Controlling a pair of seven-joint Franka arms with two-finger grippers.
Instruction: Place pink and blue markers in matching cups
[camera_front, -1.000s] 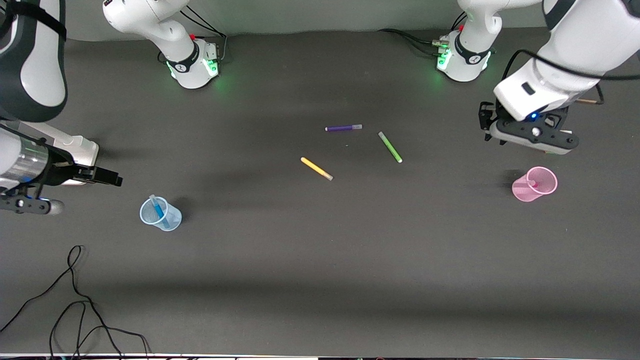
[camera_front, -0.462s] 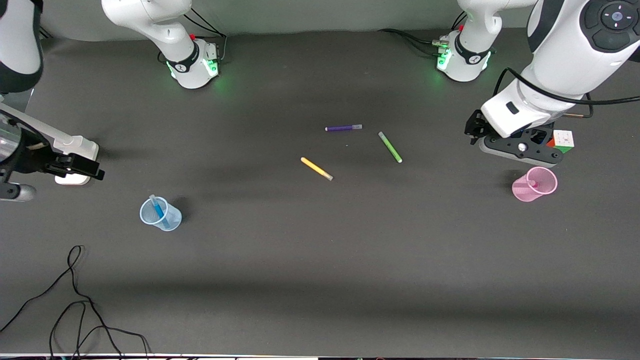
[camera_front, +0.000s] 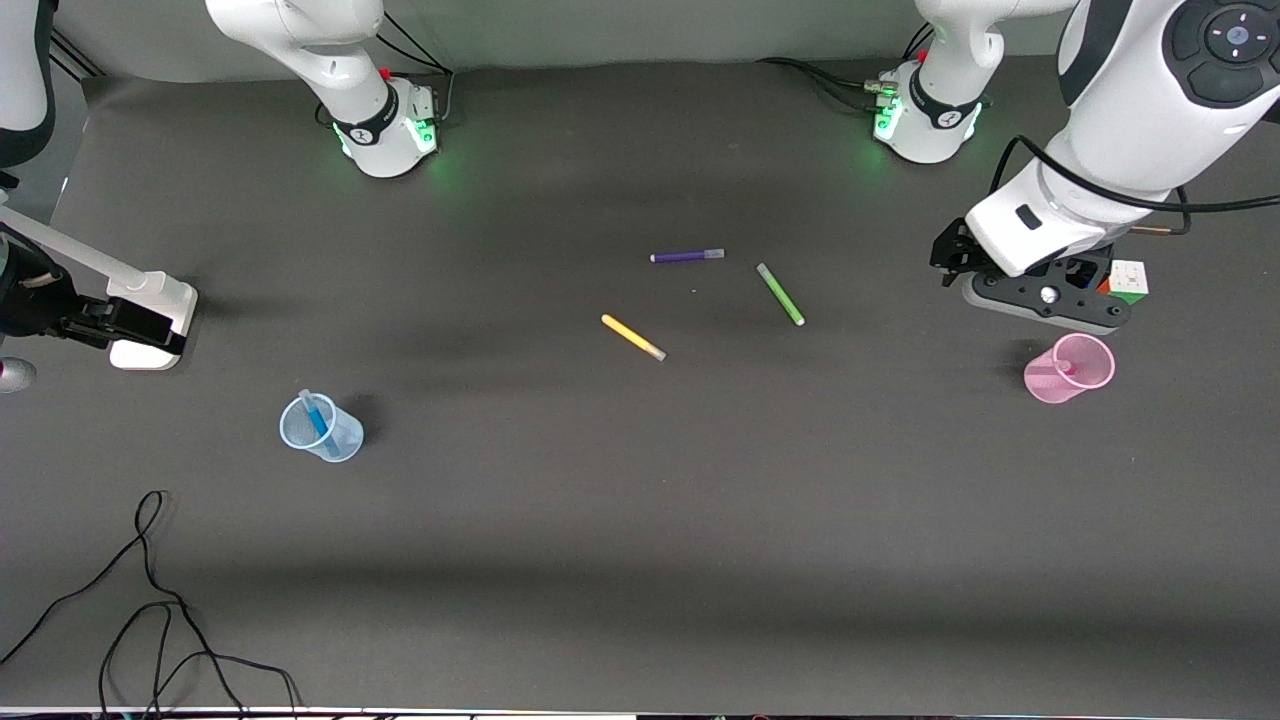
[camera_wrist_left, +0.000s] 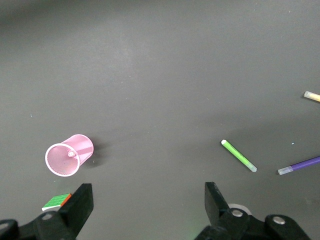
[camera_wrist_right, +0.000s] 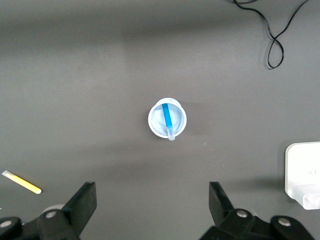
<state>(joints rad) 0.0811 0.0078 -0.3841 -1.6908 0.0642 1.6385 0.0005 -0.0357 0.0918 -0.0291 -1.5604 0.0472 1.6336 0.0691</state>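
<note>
Although both arms hang above the dark surface (camera_front: 640, 560) with jaws spread wide and empty, each marker already stands in its cup. The blue marker (camera_wrist_right: 168, 119) leans inside the pale blue cup (camera_front: 321, 428), below the right gripper (camera_wrist_right: 152, 210). The pink marker (camera_front: 1066, 367) sits in the pink cup (camera_wrist_left: 69, 155), near the left gripper (camera_wrist_left: 145, 202). Markers look light, stiff and smooth, best pinched mid-barrel; the thin cups would likely tip easily.
</note>
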